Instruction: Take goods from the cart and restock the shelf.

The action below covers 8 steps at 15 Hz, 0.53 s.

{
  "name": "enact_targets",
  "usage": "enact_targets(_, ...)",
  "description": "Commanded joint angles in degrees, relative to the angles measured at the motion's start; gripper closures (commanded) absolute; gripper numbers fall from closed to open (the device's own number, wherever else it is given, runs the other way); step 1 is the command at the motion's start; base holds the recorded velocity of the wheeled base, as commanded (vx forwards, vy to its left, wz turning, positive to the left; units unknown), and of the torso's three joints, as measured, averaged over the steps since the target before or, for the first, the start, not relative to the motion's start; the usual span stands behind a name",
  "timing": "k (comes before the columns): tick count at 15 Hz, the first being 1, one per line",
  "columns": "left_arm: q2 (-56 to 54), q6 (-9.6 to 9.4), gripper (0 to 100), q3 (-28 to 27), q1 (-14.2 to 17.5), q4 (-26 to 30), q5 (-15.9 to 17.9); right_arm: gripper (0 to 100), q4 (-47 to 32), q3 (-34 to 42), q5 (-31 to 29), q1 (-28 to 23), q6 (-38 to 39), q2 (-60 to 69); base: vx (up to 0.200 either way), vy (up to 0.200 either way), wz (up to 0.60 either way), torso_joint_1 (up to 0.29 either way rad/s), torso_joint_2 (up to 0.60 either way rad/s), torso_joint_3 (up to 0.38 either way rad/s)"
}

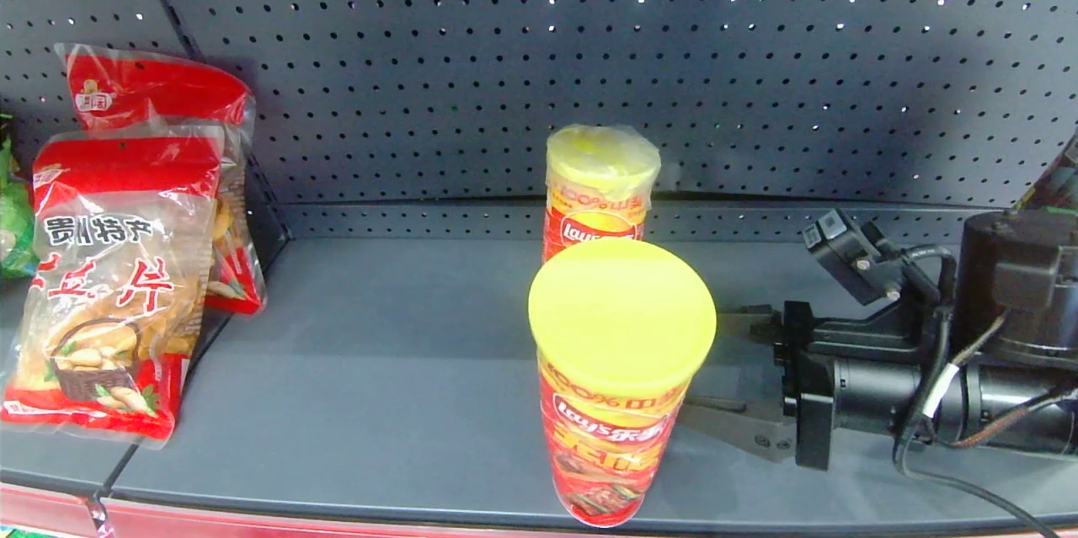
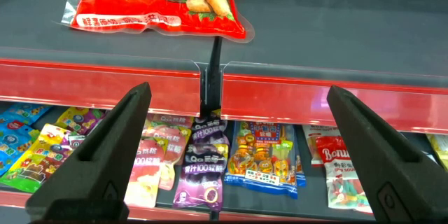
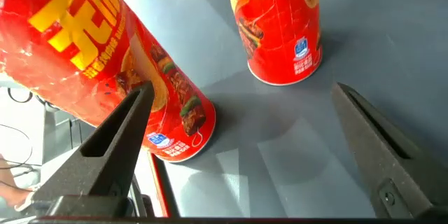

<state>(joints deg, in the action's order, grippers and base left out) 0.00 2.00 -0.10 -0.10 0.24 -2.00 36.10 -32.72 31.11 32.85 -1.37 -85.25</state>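
Your front chip can (image 1: 621, 378) leans at the shelf's (image 1: 379, 370) front edge, apparently lined up before the rear can (image 1: 600, 189) to form a row, with your right hand (image 3: 241, 94) spread empty just beside it.

front can (image 1: 621, 386): red, yellow-topped | shelf (image 1: 379, 370): grey | far-left bag (image 1: 12, 222): maybe green

1. Right gripper (image 3: 241, 91): dark fingers (image 3: 105, 154) spread wide, both tips over the grey shelf (image 3: 301, 154).
2. Near chip can (image 3: 119, 49), red with yellow print, base right at the shelf's red edge; one finger crosses in front of its lower body, contact unclear.
3. Far chip can (image 3: 280, 21), same red design, stands deeper on the shelf, apart from the near chip can.
4. Bare shelf surface between the fingers.
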Motion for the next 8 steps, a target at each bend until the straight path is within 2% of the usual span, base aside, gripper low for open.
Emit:
enact_targets(1, 0.0, 0.02, 0, 0.0, 0.0, 0.0, 0.0, 0, 0.0, 0.3, 0.0, -0.1, 0.0, 0.1, 0.0, 0.0, 0.0, 0.0, 0.0, 0.0)
enact_targets(4, 0.1, 0.02, 0, 0.0, 0.0, -0.1, 0.0, 0, 0.0, 0.6, 0.0, -0.2, 0.0, 0.0, 0.0, 0.0, 0.0, 0.0, 0.0, 0.0)
enact_targets(8, 0.1, 0.02, 0, 0.0, 0.0, -0.1, 0.0, 0, 0.0, 0.5, 0.2, -3.0, -0.1, -1.6, 0.0, 0.0, 0.0, 0.0, 0.0, 0.0)
